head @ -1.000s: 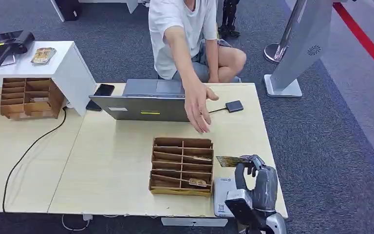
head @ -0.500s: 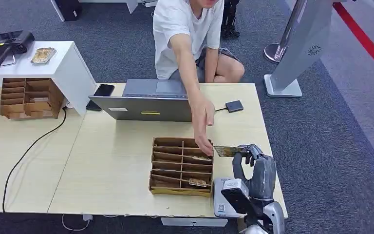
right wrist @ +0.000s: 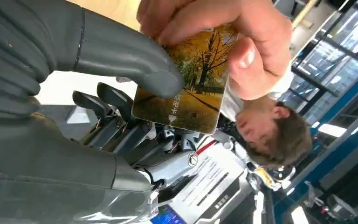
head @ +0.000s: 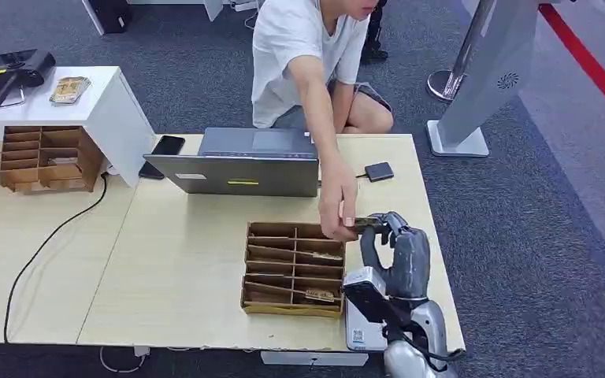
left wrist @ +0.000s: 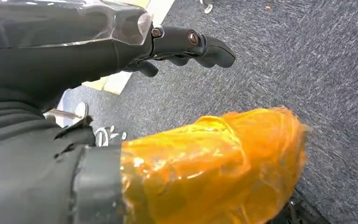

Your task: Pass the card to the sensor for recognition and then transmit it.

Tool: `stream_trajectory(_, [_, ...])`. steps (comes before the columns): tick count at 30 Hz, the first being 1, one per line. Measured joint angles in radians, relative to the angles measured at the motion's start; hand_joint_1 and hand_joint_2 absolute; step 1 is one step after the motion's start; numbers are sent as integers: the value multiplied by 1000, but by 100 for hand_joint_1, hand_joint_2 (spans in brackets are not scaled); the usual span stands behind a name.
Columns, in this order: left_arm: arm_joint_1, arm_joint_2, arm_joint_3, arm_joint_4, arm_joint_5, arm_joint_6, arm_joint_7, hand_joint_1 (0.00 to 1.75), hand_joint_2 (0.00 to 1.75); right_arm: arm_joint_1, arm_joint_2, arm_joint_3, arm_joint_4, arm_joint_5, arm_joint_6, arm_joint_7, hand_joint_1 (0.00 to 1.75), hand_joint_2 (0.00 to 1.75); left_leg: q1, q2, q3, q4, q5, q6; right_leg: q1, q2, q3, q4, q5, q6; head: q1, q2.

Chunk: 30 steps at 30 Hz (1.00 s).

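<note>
- Your right hand [head: 395, 250] is raised over the desk's near right corner, thumb pressing a glossy card printed with yellow autumn trees [right wrist: 186, 86] against the darker fingers [right wrist: 116, 123].
- The person's hand [head: 337, 206] reaches across the pale wooden desk [head: 181, 260] and pinches the far end of that same card, so both of you hold it at once.
- Risk, as I judge it: if your grip holds while the person pulls, the card may bend or jerk the arm; if you let go before their pinch is firm, it could drop into the brown cardboard slotted organiser [head: 293, 268] or onto the white card reader [head: 361, 319] below.
- From the head view the card is a thin sliver between the two hands; the right wrist view shows its printed face and exactly where thumb and fingertips overlap.
- Your left hand [left wrist: 186, 44] hangs over grey carpet, its dark fingers open and holding nothing.
</note>
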Motion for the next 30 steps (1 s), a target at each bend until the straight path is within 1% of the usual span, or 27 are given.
stream_trajectory(1, [0,0,0,0,-1,0,0,0,0,-7,3,8,3,-2,5,2,159,175,0,0,0,0,0,0,0,0,0,0,0,0,0,0])
stream_trajectory(2, [0,0,0,0,-1,0,0,0,0,-13,5,18,6,-4,8,2,63,175,0,0,0,0,0,0,0,0,0,0,0,0,0,0])
stream_trajectory(3, [0,0,0,0,-1,0,0,0,0,-20,8,29,10,-7,11,3,0,175,0,0,0,0,0,0,0,0,0,0,0,0,0,0])
stream_trajectory(7, [0,0,0,0,0,0,0,0,0,-36,11,69,23,-15,19,6,0,175,0,0,0,0,0,0,0,0,0,0,0,0,0,0])
stream_trajectory(11, [0,0,0,0,0,1,0,0,0,-47,11,89,34,-16,22,9,0,175,0,0,0,0,0,0,0,0,0,0,0,0,0,0])
stream_trajectory(23, [0,0,0,0,4,5,0,0,0,-54,11,115,37,-17,14,6,0,175,0,0,0,0,0,0,0,0,0,0,0,0,0,0])
stream_trajectory(30, [0,0,0,0,5,5,0,0,0,-54,11,116,36,-17,13,5,0,175,0,0,0,0,0,0,0,0,0,0,0,0,0,0])
